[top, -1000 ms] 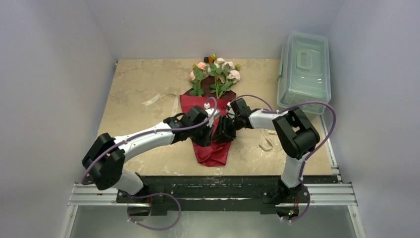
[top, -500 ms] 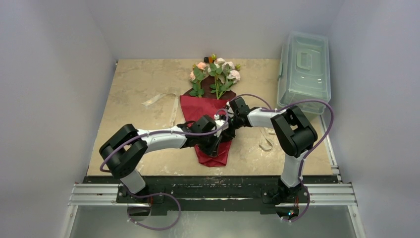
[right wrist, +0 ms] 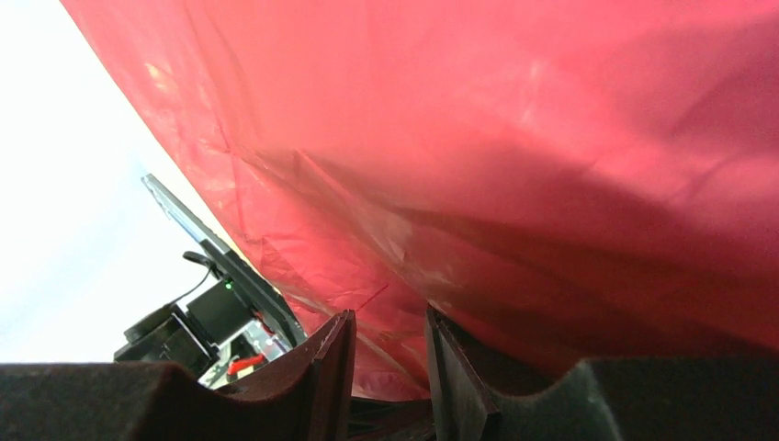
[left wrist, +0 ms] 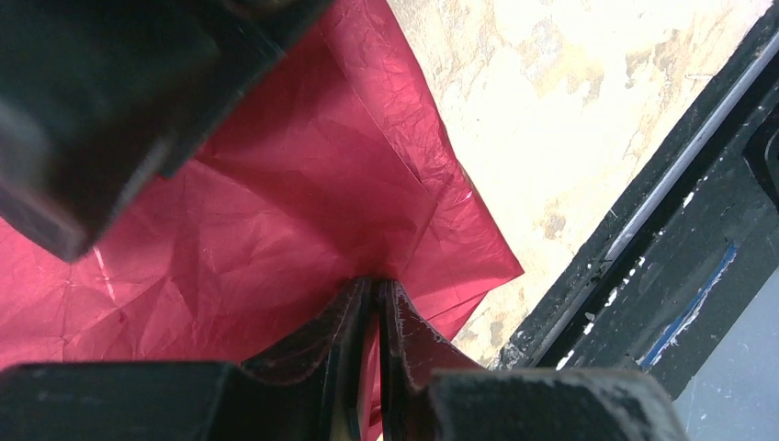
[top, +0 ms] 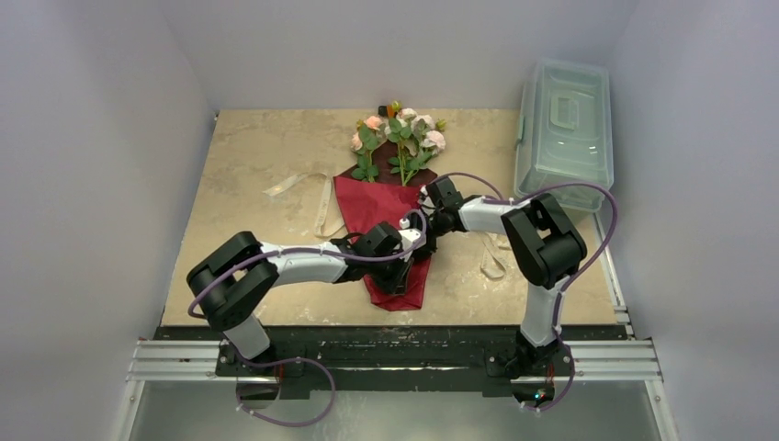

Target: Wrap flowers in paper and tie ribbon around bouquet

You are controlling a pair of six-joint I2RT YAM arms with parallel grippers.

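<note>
Left gripper [left wrist: 375, 299] shifted nearer, jaws pinching a fold of crinkly red paper [top: 369, 200] by its near tip; right gripper [right wrist: 388, 335] part open at its right edge. Paper coned, centred on table [top: 248, 175]; pink-white flowers [top: 400, 138] at far end.

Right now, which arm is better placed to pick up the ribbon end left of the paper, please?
Left, probably: that arm lies on the side of the ribbon, though the left gripper pinches the paper; the right gripper is part open at the paper's opposite edge.
</note>
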